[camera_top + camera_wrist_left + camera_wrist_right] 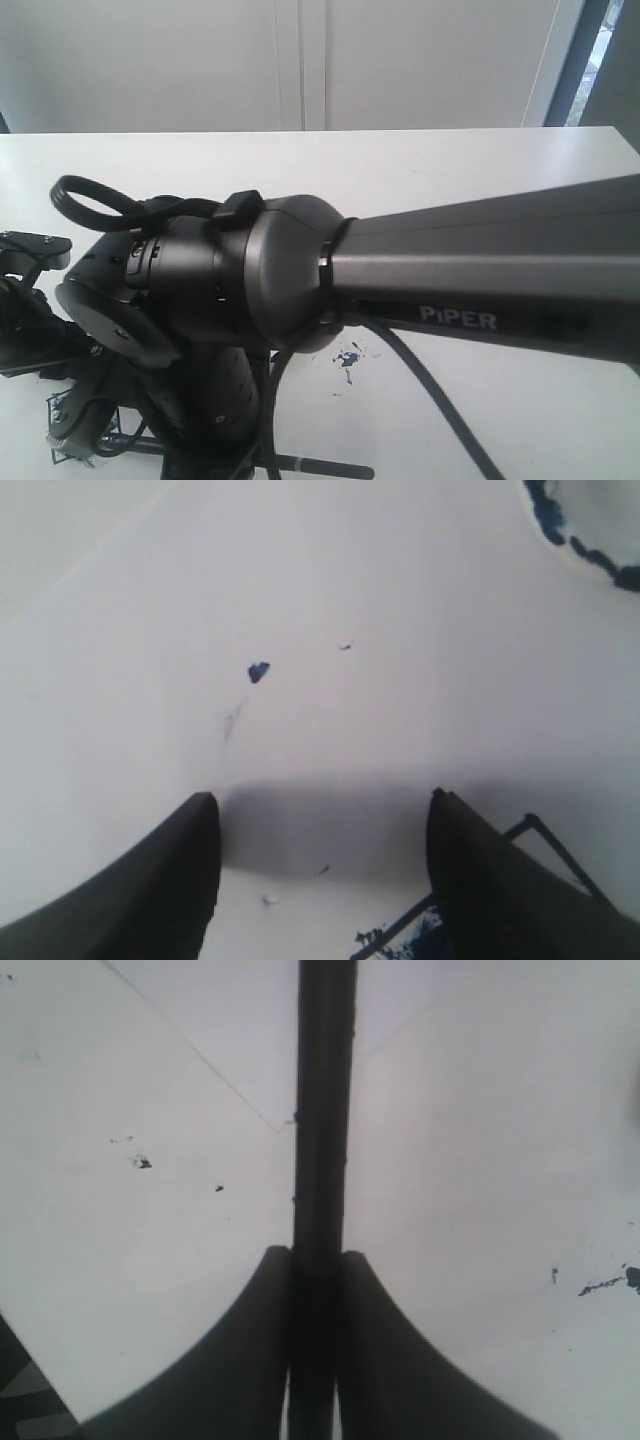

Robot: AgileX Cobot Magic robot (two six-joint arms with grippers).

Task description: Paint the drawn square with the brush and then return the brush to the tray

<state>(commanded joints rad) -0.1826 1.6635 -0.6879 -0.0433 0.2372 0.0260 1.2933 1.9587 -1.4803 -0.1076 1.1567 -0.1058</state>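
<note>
In the right wrist view my right gripper (318,1252) is shut on the brush (325,1110), whose black shaft runs straight out between the fingers over white paper. In the exterior view the brush (330,468) lies along the bottom edge, below the big right arm; its tip is hidden. My left gripper (325,800) is open and empty above the paper. A corner of the drawn square (538,825) shows beside one finger, with dark blue paint (425,942) inside its line. A rim of the tray (600,558), smeared blue, peeks into that view's corner.
The right arm's dark body (480,280) fills most of the exterior view and hides the work area. Loose blue splatters lie on the paper (347,357), (258,670). A sheet corner (280,1130) shows behind the brush. The white table reaches back to a wall.
</note>
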